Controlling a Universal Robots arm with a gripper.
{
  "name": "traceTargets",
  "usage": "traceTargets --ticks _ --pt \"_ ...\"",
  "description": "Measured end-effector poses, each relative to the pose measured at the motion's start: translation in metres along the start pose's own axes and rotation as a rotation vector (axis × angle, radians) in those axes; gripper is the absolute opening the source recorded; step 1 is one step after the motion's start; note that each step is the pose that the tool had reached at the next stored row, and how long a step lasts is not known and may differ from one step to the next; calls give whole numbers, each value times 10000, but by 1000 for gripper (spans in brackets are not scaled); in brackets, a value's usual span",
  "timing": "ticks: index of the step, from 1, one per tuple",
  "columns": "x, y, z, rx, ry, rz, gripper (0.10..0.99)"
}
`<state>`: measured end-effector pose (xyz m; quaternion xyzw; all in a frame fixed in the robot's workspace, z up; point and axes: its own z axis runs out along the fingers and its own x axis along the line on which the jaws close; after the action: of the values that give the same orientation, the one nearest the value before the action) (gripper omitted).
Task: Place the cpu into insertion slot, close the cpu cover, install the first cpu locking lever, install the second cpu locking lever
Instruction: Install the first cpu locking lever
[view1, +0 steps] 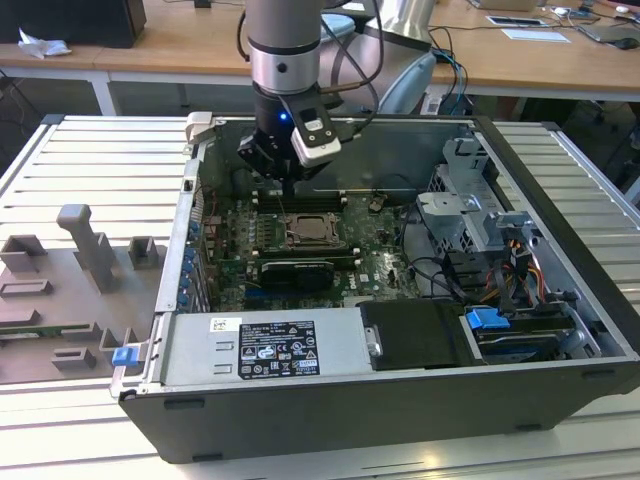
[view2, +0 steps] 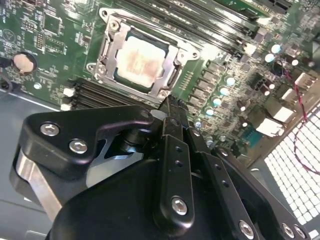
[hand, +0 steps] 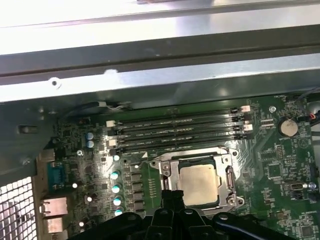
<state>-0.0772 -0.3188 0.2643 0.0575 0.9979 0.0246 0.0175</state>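
Near the upper middle of the exterior view, look for the pincer hanging point-down from the grey arm inside the open computer case. Clenched, going by both wrist views: fingertips pressed together, gripping nothing. Hovering over the memory slots, just behind the insertion slot; impossible to tell whether touching the board.

At the middle of the case floor, spot the cpu lying flat in the insertion slot, pale face up, apart from the pincer. Square, so no long axis to speak of; edges lined up with the slot's rim and parallel to the memory slots. Framed by the cpu cover, folded down flat around it, with the chip showing through the window. Locking lever lying down along the side of the cover.

Around the slot, tight quarters on two sides: memory slots just beside one edge, and a long black card just beside the opposite edge, lower in the exterior view. Bare green motherboard toward the exterior view's right, then cables and a metal drive cage well apart. Case wall rising along the exterior view's left. Open air straight above the slot. Outside the case, a slatted worktop carrying a grey fixture at the exterior view's left.
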Motion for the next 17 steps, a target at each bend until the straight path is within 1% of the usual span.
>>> traceTargets --ticks 2,4,7,9,12,15,17 --pt "68 -4 -1 -1 -1 3 106" --pt "98 -5 -1 -1 0 1 106" --pt "189 -6 2 0 0 3 106" --pt "249 12 16 -2 0 2 106" --pt "288 71 53 -2 1 -5 106" --pt "305 118 75 -5 3 -57 106" --pt "308 133 82 -12 14 -273 106"
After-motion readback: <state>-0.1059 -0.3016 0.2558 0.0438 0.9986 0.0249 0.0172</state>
